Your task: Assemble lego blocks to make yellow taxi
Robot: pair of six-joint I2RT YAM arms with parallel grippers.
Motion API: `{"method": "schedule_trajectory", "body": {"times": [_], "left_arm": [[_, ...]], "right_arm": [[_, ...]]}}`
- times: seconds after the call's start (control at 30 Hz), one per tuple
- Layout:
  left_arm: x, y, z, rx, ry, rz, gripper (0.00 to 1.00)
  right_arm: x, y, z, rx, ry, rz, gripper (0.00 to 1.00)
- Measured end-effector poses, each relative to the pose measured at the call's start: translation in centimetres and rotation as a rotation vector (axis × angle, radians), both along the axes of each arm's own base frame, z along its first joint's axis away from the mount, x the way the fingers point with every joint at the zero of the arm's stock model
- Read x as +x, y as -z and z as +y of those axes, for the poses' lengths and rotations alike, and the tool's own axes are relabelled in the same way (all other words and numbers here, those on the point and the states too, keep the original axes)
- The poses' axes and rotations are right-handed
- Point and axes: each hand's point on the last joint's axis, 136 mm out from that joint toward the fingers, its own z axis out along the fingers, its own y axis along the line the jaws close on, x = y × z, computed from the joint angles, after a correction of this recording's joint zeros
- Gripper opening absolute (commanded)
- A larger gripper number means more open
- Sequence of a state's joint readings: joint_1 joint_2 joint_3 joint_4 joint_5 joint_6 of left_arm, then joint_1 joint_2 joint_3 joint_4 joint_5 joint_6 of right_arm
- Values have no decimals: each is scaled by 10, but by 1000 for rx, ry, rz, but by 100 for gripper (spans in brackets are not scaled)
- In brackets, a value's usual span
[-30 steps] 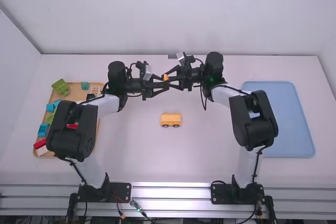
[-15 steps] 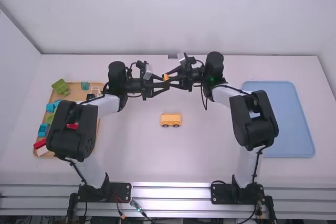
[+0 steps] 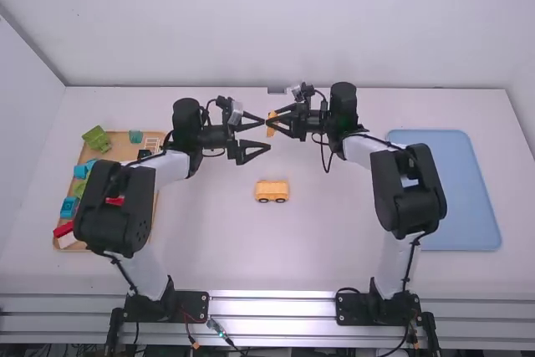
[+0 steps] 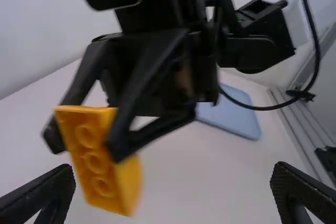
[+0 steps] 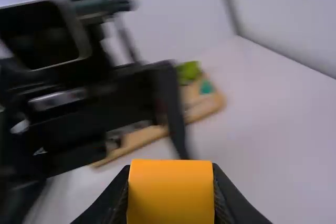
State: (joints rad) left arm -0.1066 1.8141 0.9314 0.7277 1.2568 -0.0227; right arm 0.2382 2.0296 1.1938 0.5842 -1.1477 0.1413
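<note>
Taxi body (image 3: 272,191): centre of high view. Yellow block (image 4: 97,156): upper middle there. You've just opened left gripper (image 3: 266,135), fingers apart; right gripper (image 3: 271,121) pulls away, clamped on block. Handover looks done; likely next, you fit block to body.

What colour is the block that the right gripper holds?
The block is orange-yellow, clearest in the left wrist view.
</note>
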Motion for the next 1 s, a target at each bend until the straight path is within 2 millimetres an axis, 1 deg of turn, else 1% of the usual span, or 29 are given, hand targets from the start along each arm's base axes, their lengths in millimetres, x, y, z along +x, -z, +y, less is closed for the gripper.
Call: {"method": "schedule_trajectory", "body": {"times": [0.03, 0.07, 0.1, 0.13, 0.17, 0.2, 0.23, 0.27, 0.3, 0.37, 0.4, 0.43, 0.47, 0.5, 0.57, 0.6, 0.63, 0.67, 0.73, 0.8, 0.83, 0.9, 0.93, 1.0], "left_arm": [[-2, 3, 2, 2, 7, 16, 99], [-4, 7, 5, 8, 12, 32, 99], [-4, 11, 8, 15, 10, 40, 99], [-4, 14, 10, 19, 7, 47, 99], [-3, 20, 15, 33, -9, 59, 99], [-1, 27, 20, 52, -32, 73, 99], [-1, 27, 20, 52, -32, 73, 99], [1, 36, 24, 80, -59, 87, 99], [2, 41, 26, 97, -71, 91, 99], [3, 49, 29, 132, -90, 90, 99], [3, 52, 30, 147, -92, 85, 99], [4, 54, 30, 165, -94, 74, 99], [5, 54, 31, 173, -96, 69, 99], [6, 53, 31, 178, -96, 61, 99], [14, 44, 34, 192, -103, 28, 99], [15, 43, 34, 192, -104, 24, 99], [20, 39, 36, 197, -110, 16, 99], [23, 36, 38, 201, -115, 12, 99], [27, 32, 43, 203, -126, 13, 99], [29, 32, 49, 207, -140, 24, 99], [29, 32, 50, 208, -143, 27, 99], [30, 33, 52, 209, -147, 35, 99], [29, 33, 53, 210, -149, 40, 99], [29, 34, 52, 210, -148, 42, 99]], "right_arm": [[3, 9, -2, -31, 30, 32, 0], [9, 27, -9, -100, 84, 82, 1], [10, 41, -15, -166, 119, 126, 1], [9, 48, -17, -196, 128, 147, 1], [6, 62, -25, -284, 157, 182, 1], [0, 76, -34, -395, 175, 215, 1], [0, 76, -34, -395, 175, 215, 1], [-6, 84, -43, -516, 181, 215, 0], [-11, 87, -47, -588, 169, 201, 0], [-20, 90, -52, -724, 133, 157, 1], [-25, 91, -54, -780, 112, 131, 3], [-35, 93, -57, -868, 68, 94, 4], [-46, 97, -61, -937, 24, 80, 5], [-52, 99, -63, -971, 0, 71, 5], [-73, 108, -71, -1103, -104, 28, 4], [-75, 110, -72, -1117, -115, 21, 4], [-83, 115, -76, -1177, -162, -7, 4], [-86, 120, -79, -1214, -186, -27, 4], [-90, 127, -84, -1263, -218, -58, 4], [-98, 137, -93, -1310, -263, -77, 7], [-100, 139, -96, -1319, -274, -77, 7], [-106, 146, -102, -1343, -302, -81, 13], [-110, 152, -106, -1360, -319, -90, 20], [-112, 157, -109, -1370, -329, -98, 20]]}}
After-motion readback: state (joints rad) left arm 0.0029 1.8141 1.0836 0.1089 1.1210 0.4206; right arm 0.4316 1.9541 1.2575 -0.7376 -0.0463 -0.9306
